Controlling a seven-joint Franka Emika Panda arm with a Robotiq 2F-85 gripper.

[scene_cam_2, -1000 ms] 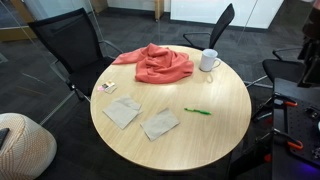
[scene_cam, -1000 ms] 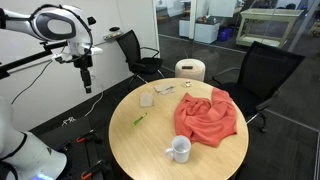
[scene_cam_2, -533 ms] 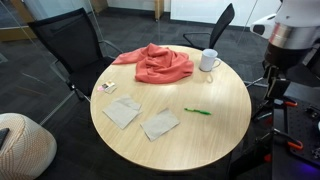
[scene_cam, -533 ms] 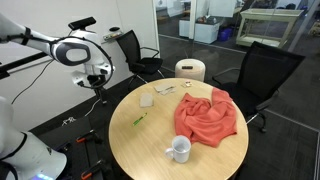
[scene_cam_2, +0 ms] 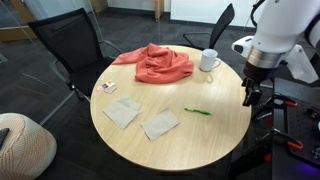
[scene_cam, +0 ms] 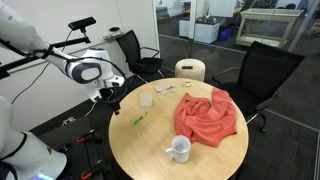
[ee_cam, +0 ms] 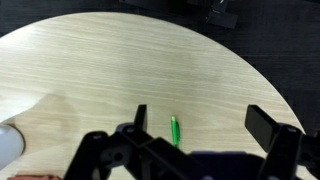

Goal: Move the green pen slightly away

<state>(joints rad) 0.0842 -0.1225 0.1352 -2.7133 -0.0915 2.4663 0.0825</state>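
**Q:** Green pen (scene_cam_2: pixel 197 111): location?

**A:** My gripper (scene_cam_2: pixel 248 97) hangs near the table (scene_cam_2: pixel 205 145) edge, jaws spread wide and holding nothing. The pen lies flat on the wood, apart from my fingers, near a flat grey piece (scene_cam_2: pixel 160 123) and well apart from the white mug (scene_cam_2: pixel 209 60).

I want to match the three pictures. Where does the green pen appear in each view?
In an exterior view: the green pen lies left of the picture's centre, near the table's left edge.
In an exterior view: the green pen lies right of the centre.
Wrist view: the green pen is in the lower middle.
Shared landmark: the round wooden table.
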